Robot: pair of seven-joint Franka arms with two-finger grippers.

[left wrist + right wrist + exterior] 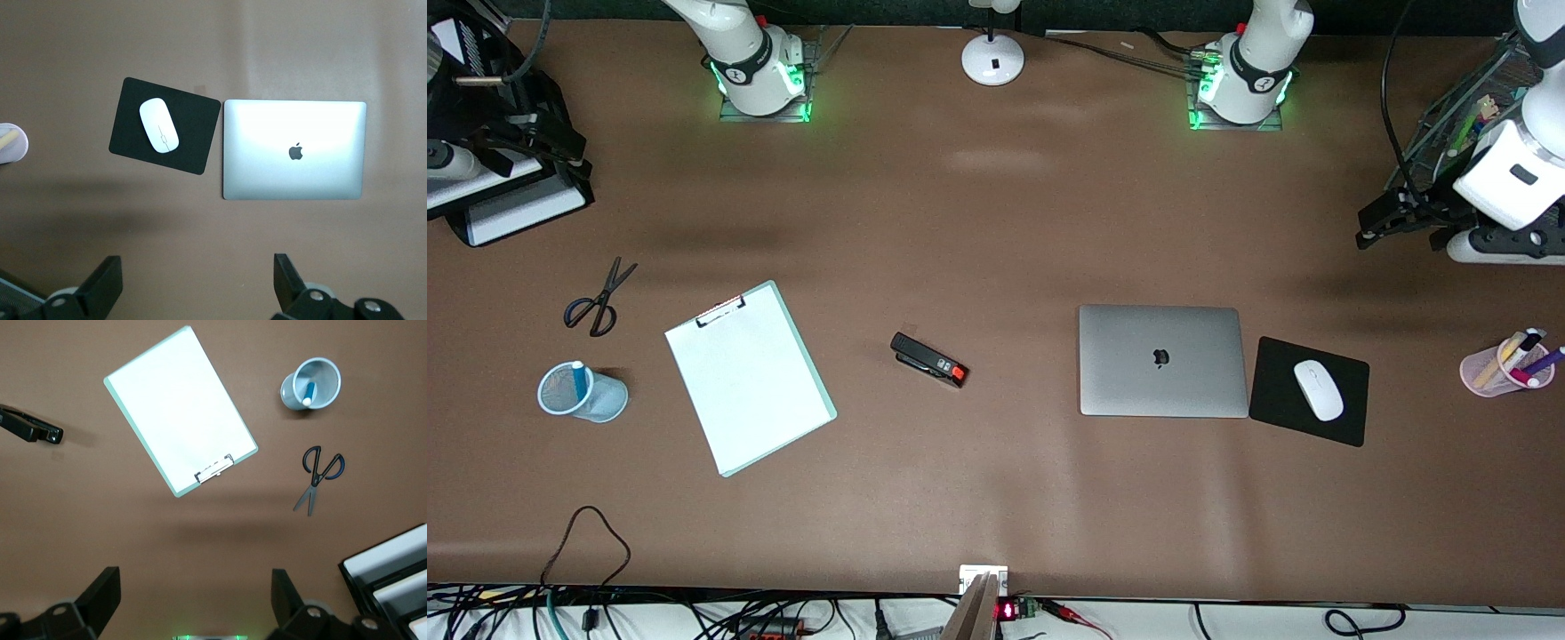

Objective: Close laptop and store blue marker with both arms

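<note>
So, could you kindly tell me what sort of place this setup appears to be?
Probably a robotics lab's mock office desk: a closed laptop, a mouse on its pad, a clipboard and stapler lie on a brown table between two arm bases.

On the brown bench lie black scissors, a clipboard with white paper, a black stapler with a red end, a white mouse on a black mouse pad, and a pink cup of pens.
</note>
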